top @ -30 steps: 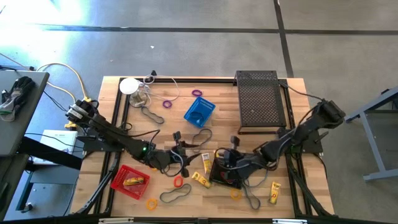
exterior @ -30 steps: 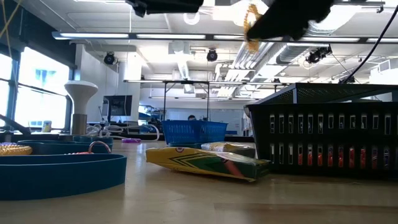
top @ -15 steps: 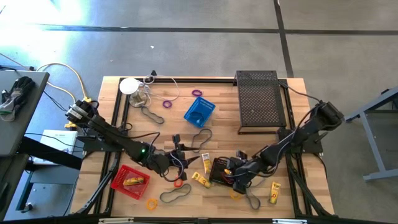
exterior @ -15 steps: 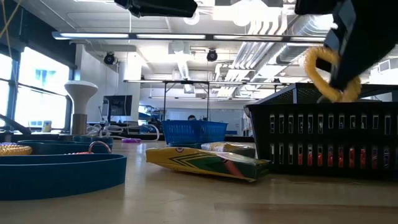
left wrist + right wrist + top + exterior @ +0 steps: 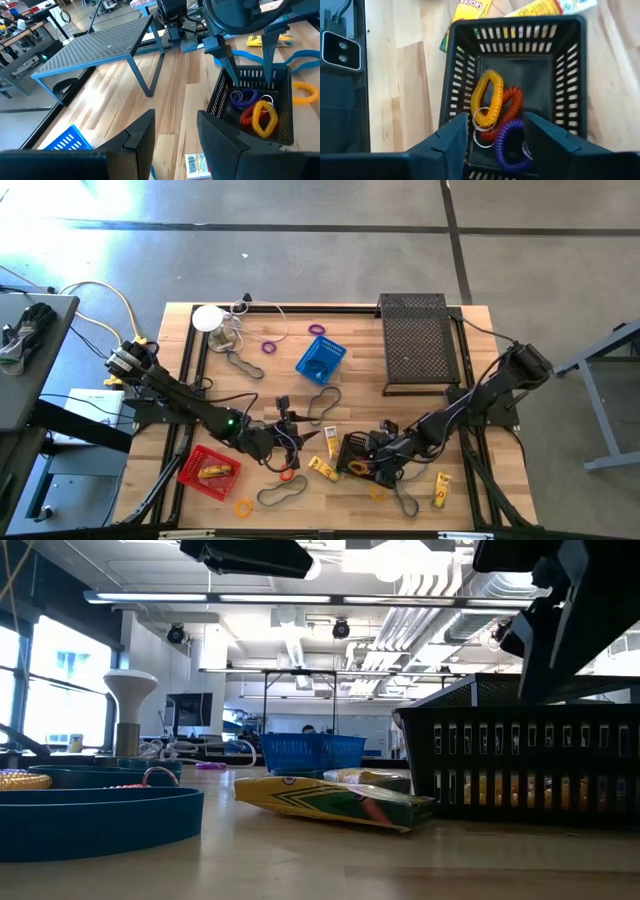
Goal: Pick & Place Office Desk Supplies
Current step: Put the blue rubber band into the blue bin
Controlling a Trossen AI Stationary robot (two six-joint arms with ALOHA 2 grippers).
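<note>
A small black mesh basket (image 5: 520, 22) stands on the table near its front edge, right of the middle. A yellow coil ring (image 5: 490, 95), a red one (image 5: 514, 102) and a purple one (image 5: 507, 145) lie on its floor. My right gripper (image 5: 496, 120) hangs open just above the basket's opening (image 5: 372, 463), touching nothing. My left gripper (image 5: 285, 445) stands open to the left of the basket (image 5: 220, 97), above the table, with nothing between its fingers (image 5: 175, 120).
A red basket (image 5: 208, 470) stands front left, a blue basket (image 5: 320, 360) at the middle back, a large black mesh tray (image 5: 418, 340) back right. Grey band loops (image 5: 280, 495), yellow packs (image 5: 322, 468), a red ring (image 5: 287, 473) and orange rings (image 5: 243, 506) lie scattered.
My right gripper has come down toward the table's near edge with the yellow coil ring, to just over the black basket, and has let go of it. The ring has fallen into the basket and lies beside the red and purple rings.
</note>
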